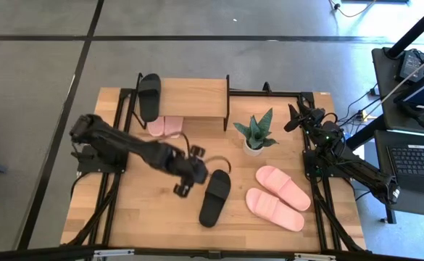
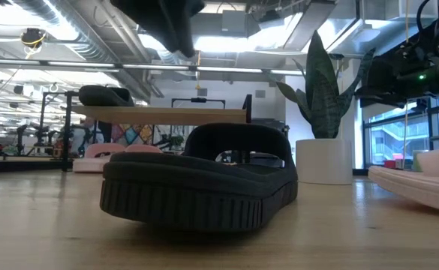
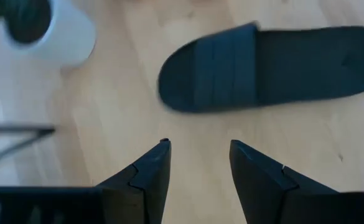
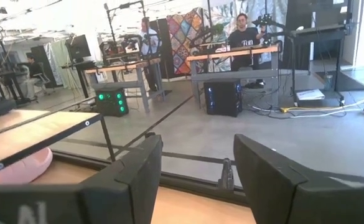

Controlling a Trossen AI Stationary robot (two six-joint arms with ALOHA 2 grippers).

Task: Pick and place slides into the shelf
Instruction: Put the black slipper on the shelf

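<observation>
A black slide (image 1: 216, 196) lies sole-down on the table near the middle; it also shows in the low view (image 2: 200, 180) and the left wrist view (image 3: 269, 67). My left gripper (image 1: 197, 165) hovers open just left of it, above the table, its fingers (image 3: 154, 171) apart and empty. Another black slide (image 1: 149, 96) lies on the shelf's top board (image 1: 190, 98). Two pink slides (image 1: 164, 126) sit on the lower tier. Two more pink slides (image 1: 277, 197) lie on the table at the right. My right gripper (image 1: 296, 116) waits open at the far right.
A potted plant in a white pot (image 1: 255, 136) stands between the shelf and the right arm, close to the black slide. Bare tabletop lies at the near left (image 1: 139, 217). People stand at desks in the room beyond the table (image 4: 244, 37).
</observation>
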